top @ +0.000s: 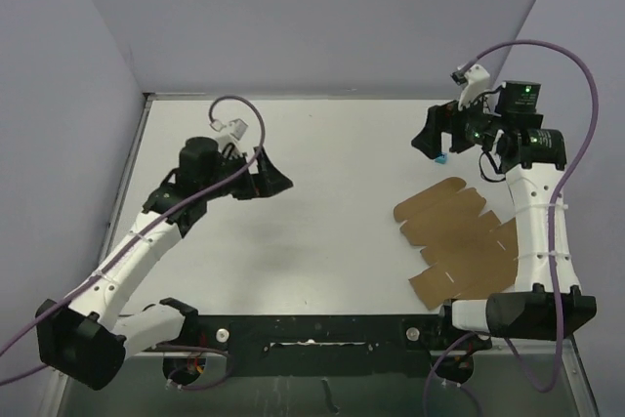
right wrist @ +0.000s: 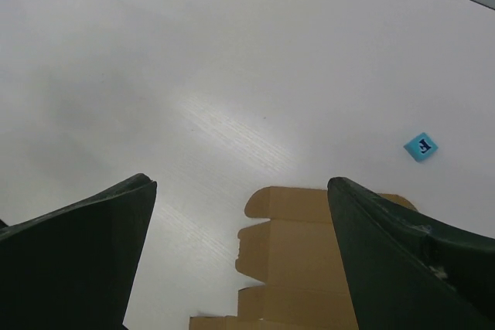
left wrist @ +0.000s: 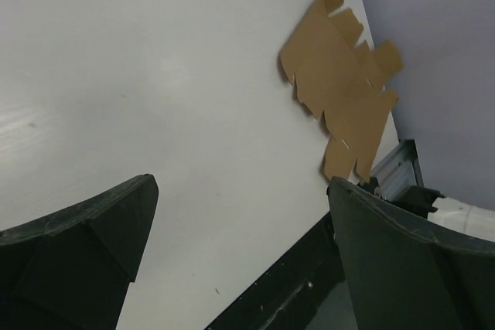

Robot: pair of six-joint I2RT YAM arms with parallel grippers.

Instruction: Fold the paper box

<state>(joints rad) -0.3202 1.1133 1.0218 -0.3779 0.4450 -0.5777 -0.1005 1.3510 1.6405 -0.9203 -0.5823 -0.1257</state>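
Note:
The paper box (top: 459, 239) is a flat brown die-cut cardboard sheet with flaps and slits, lying on the white table at the right, partly under my right arm. It also shows in the left wrist view (left wrist: 340, 83) and in the right wrist view (right wrist: 302, 260). My right gripper (top: 437, 139) hangs open and empty above the table just beyond the sheet's far end. My left gripper (top: 269, 178) is open and empty over the left middle of the table, far from the sheet.
A tiny blue cube (top: 441, 158) sits on the table beside the right gripper, also in the right wrist view (right wrist: 420, 146). Grey walls enclose the table on the left, back and right. A black rail (top: 312, 329) runs along the near edge.

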